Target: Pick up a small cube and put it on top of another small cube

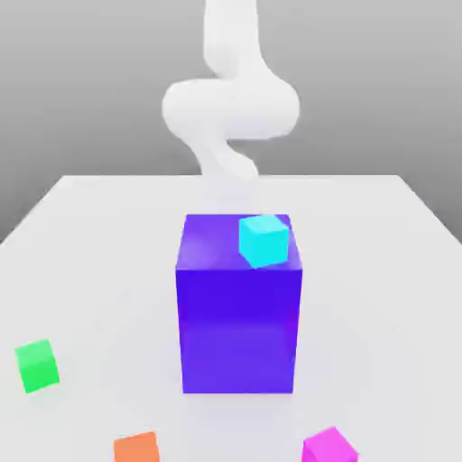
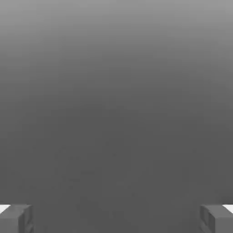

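Right now the gripper (image 2: 116, 218) stands with its fingers (image 2: 16, 218) spread wide, one at each lower corner of the hand view, and nothing between them. Beyond the fingers that view gives a plain grey surface with no cube on it.

In the exterior view the white arm (image 1: 230, 108) rises at the far side of the table (image 1: 90, 235), behind the blue block (image 1: 239, 316). The hand itself is not distinct there, so places relative to it can only be given roughly: every cube lies on the near side of the arm, well apart from it.

The blue block stands upright in the middle of the table, nearest the arm. A cyan cube (image 1: 263, 240) sits on its top face, tilted a little, toward the near corner on the exterior view's right.

The pink cube (image 1: 329, 447) rests on the table at the near edge, to the exterior view's right of the block and apart from it, partly cut by the frame. It is untouched and far from the arm.

The green cube (image 1: 37, 365) rests on the table toward the exterior view's left, also on the near side, well apart from both the block and the pink cube. Its top is bare.

An orange cube (image 1: 136, 448) lies between the green and pink ones along the near edge, closer to the green one, touching neither.
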`<control>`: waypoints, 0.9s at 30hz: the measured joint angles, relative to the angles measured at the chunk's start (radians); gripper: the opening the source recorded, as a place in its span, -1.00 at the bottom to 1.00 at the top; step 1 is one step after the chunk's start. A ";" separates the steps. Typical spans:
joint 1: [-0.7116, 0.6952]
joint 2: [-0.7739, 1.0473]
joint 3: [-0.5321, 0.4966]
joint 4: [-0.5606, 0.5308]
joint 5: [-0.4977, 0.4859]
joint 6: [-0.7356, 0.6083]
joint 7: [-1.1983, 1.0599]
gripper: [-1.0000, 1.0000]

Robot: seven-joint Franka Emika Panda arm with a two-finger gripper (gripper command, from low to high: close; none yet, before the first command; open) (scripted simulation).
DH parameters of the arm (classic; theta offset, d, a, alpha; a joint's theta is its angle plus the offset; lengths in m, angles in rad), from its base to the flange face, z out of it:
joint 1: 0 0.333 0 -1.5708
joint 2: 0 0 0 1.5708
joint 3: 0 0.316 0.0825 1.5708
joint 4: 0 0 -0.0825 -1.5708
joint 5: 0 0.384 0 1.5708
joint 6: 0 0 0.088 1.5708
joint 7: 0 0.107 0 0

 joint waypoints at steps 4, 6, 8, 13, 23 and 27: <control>0.084 0.102 -0.059 0.000 0.032 0.026 -0.175 0.00; 0.127 0.150 -0.090 -0.001 0.046 0.039 -0.259 0.00; 0.166 0.199 -0.118 -0.001 0.065 0.052 -0.346 0.00; 0.257 0.321 -0.183 -0.001 0.115 0.083 -0.565 0.00; 0.384 0.571 -0.259 -0.001 0.236 0.143 -1.017 0.00; 0.412 0.670 -0.260 -0.001 0.277 0.167 -1.193 0.00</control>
